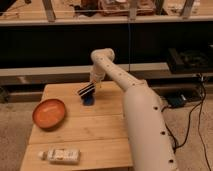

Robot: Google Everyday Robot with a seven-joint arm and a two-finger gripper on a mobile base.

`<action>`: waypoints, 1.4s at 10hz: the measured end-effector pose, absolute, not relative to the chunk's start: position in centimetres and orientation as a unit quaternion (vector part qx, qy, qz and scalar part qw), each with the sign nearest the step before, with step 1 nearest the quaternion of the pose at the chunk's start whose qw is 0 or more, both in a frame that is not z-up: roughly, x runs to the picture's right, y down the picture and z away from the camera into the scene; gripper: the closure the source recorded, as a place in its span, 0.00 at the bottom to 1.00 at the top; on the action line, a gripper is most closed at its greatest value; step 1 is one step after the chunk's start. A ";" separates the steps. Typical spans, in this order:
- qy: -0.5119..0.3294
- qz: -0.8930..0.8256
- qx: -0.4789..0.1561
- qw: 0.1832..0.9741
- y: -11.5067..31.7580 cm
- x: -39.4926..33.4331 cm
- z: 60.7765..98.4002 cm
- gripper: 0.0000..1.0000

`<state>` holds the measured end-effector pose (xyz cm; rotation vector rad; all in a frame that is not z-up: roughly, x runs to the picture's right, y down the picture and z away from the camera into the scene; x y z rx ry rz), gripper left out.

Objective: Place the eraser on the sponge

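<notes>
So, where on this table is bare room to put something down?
Bare wood lies on the light wooden table between the round orange bowl and the white robot arm, and behind the bowl. Crowded: the small blue sponge under the hand, and the white bottle at the front-left edge.

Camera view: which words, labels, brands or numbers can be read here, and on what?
No text is readable.
White bottle lying at the front of the table: label present, too blurred to read.
Orange bowl: no writing seen.
Claw, over the blue sponge at the table's back: no markings seen.
Shelf items behind: too blurred.
</notes>
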<state>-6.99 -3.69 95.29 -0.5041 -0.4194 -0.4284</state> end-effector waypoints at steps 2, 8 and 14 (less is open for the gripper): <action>-0.205 -0.213 -0.246 0.923 -3.7 -7.2 95.3 0.89; -0.208 -0.237 -0.248 0.916 -3.9 -7.2 95.4 0.89; -0.209 -0.259 -0.250 0.909 -4.2 -7.0 95.4 0.66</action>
